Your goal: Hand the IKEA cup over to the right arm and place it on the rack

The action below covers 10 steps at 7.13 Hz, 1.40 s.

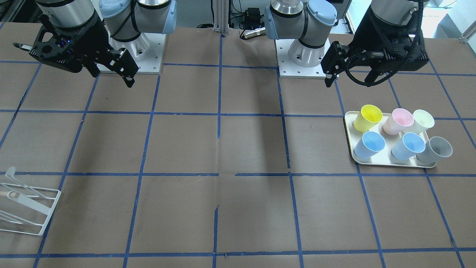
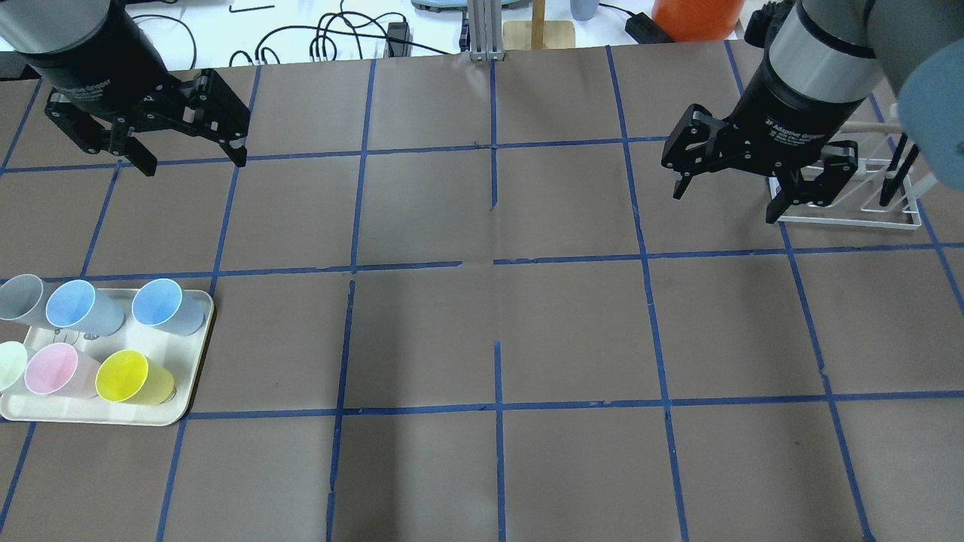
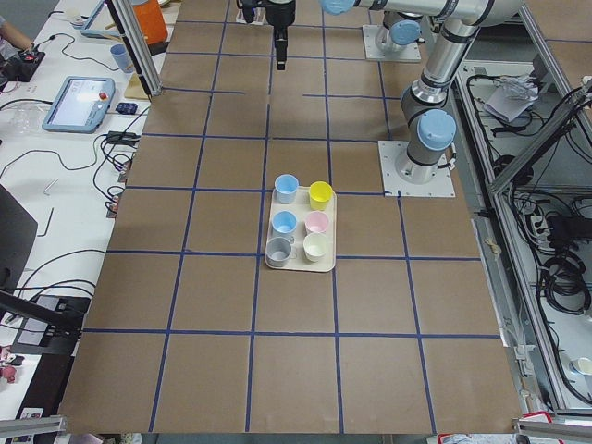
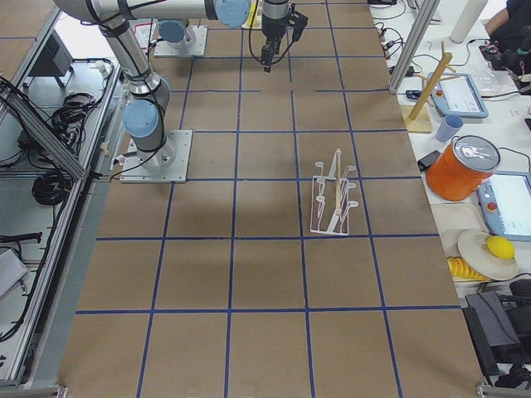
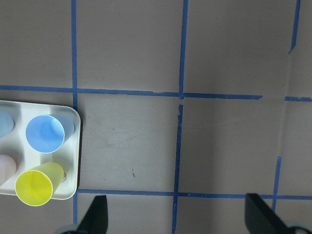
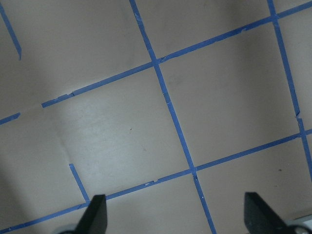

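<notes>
Two alike light blue IKEA cups (image 2: 162, 305) (image 2: 79, 307) stand upright on a cream tray (image 2: 113, 418) at the table's left; they also show in the front view (image 1: 370, 144) (image 1: 409, 146). Both show, one only partly, in the left wrist view (image 5: 45, 134). My left gripper (image 2: 193, 164) is open and empty, high above the table beyond the tray. My right gripper (image 2: 724, 207) is open and empty, hovering just left of the white wire rack (image 2: 851, 220), which is empty. The rack also shows in the front view (image 1: 49, 213) and the right side view (image 4: 332, 203).
The tray also holds a yellow cup (image 2: 124, 376), a pink cup (image 2: 53, 370), a grey cup (image 2: 21, 297) and a pale green cup (image 2: 7, 365). Blue tape lines grid the brown table. An orange container (image 2: 689, 15) and cables lie beyond the far edge.
</notes>
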Each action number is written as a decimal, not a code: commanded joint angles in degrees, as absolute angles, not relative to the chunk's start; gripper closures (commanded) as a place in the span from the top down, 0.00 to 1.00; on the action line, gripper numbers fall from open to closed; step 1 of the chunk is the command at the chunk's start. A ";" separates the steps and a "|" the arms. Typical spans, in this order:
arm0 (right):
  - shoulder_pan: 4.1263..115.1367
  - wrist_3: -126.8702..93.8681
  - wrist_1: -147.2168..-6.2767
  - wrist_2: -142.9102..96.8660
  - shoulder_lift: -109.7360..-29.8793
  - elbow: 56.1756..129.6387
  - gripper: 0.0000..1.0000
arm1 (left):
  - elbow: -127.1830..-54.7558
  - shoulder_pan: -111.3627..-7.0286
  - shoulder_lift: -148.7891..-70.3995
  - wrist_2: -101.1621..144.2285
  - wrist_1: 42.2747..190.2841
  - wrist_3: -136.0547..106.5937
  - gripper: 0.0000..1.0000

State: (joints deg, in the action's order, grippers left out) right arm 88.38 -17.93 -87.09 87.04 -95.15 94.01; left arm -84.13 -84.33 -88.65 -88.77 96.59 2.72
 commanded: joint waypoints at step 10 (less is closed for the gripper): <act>88.33 -17.31 -87.01 86.92 -96.42 94.13 1.00 | -107.47 -54.49 -98.86 -88.07 66.32 44.74 1.00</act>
State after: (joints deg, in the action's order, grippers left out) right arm 88.31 -17.33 -86.86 86.96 -96.51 94.06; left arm -103.89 -55.29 -97.37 -88.09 73.05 44.36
